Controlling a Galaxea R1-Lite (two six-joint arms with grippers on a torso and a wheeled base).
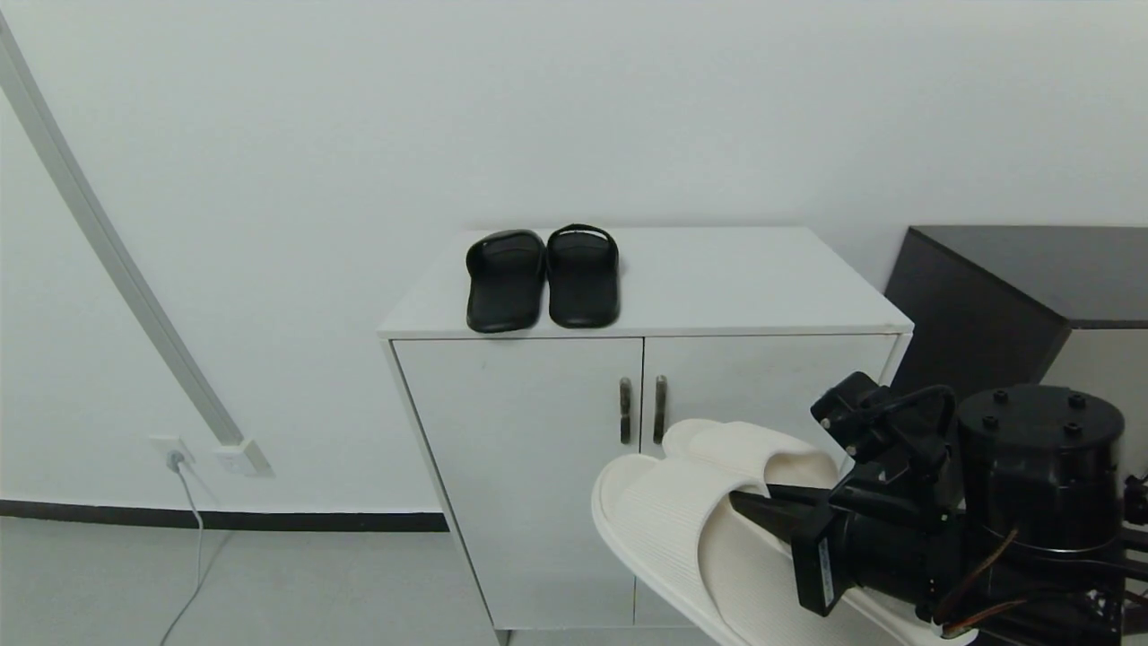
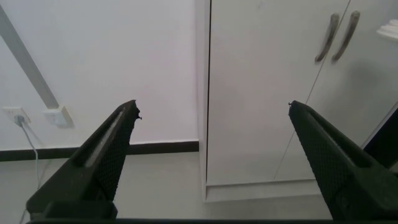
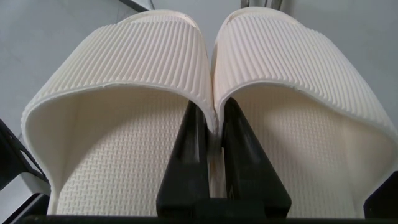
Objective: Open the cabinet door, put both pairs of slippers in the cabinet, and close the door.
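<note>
Cream slippers (image 1: 691, 511) are pinched by their inner walls in the right gripper (image 3: 213, 121), before the shut cabinet (image 1: 520, 449). Black slippers (image 1: 543, 280) are set on top. Left gripper (image 2: 212, 111) is spread wide, empty.

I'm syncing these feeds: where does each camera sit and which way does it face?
Head view: on the head, facing forward and down at the white cabinet with black slippers on top; right gripper holds white slippers.
Left wrist view: on the left arm, facing the cabinet's closed doors; left gripper, jaws apart, empty.
Right wrist view: on the right arm, looking along jaws clamped on the white slippers' inner sides.
Shared: head and left wrist views both show the door handles.
</note>
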